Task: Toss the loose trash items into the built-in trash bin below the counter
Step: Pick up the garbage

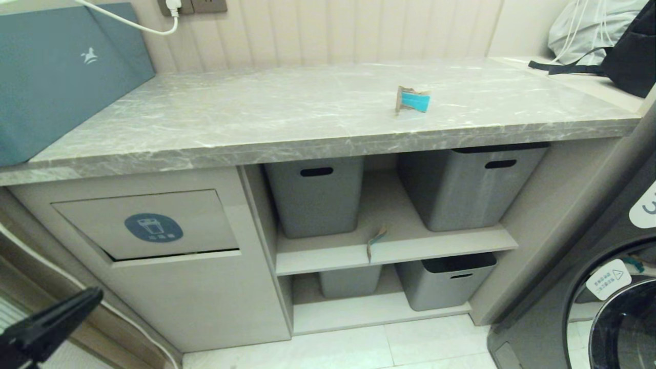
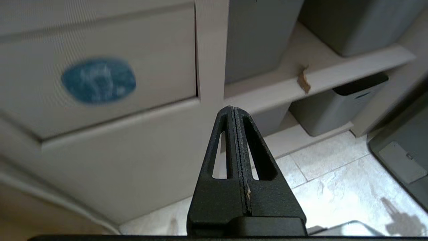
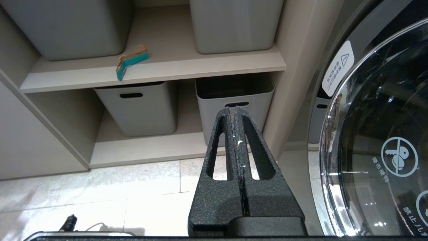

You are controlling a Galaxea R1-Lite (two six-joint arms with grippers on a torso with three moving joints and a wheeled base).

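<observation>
One cardboard scrap [image 1: 412, 100] lay on the counter [image 1: 256, 118]; another [image 3: 131, 59] hung over the shelf edge [image 3: 160, 75], turquoise only from the right wrist. The left gripper [image 2: 234, 112], empty, and the right gripper [image 3: 235, 110] were pressed closed. The bin flap [image 1: 148, 225] stood ajar.

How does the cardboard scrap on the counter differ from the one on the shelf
The counter scrap stands folded on the grey marble counter, near its front edge; the shelf scrap lies on the upper shelf between two grey tubs, one end hanging over the shelf's front edge. In the head view the counter scrap shows a broad turquoise face, while the shelf scrap shows mostly brown. Both are torn cardboard, turquoise on one side, brown on the other.
</observation>
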